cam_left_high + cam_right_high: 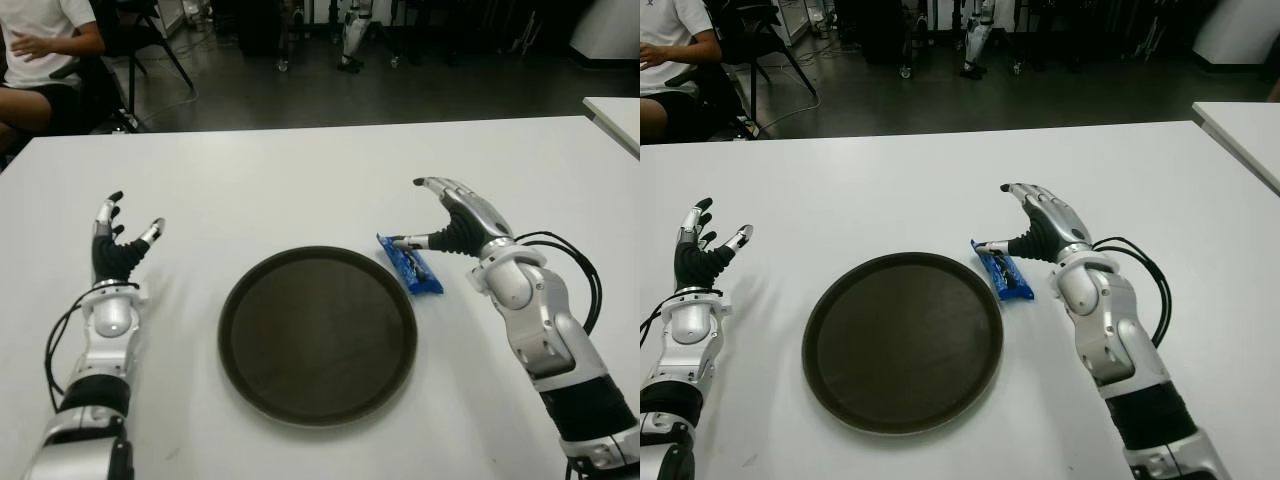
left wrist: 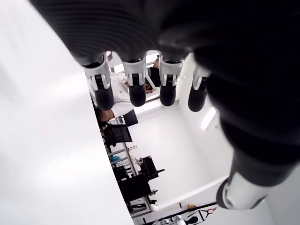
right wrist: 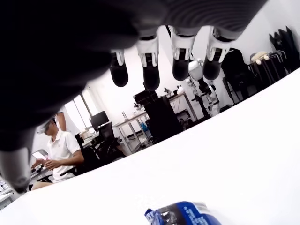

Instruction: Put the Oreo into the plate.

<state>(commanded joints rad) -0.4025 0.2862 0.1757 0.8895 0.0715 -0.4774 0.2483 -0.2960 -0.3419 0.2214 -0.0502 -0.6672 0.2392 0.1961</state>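
A blue Oreo pack [image 1: 410, 263] lies flat on the white table [image 1: 300, 190], just off the right rim of a round dark plate [image 1: 318, 335] that has nothing on it. My right hand [image 1: 407, 212] hovers over the pack's far end, fingers spread and open. Its thumb tip reaches the pack's far corner, but nothing is grasped. In the right wrist view the Oreo pack [image 3: 183, 214] shows below the straightened fingers [image 3: 150, 75]. My left hand [image 1: 135, 212] shows left of the plate, open, fingers pointing up, idle.
A person [image 1: 40, 50] sits beyond the table's far left corner, beside a chair [image 1: 140, 40]. A second white table [image 1: 615, 115] stands at the right. A black cable [image 1: 585, 275] loops off my right forearm.
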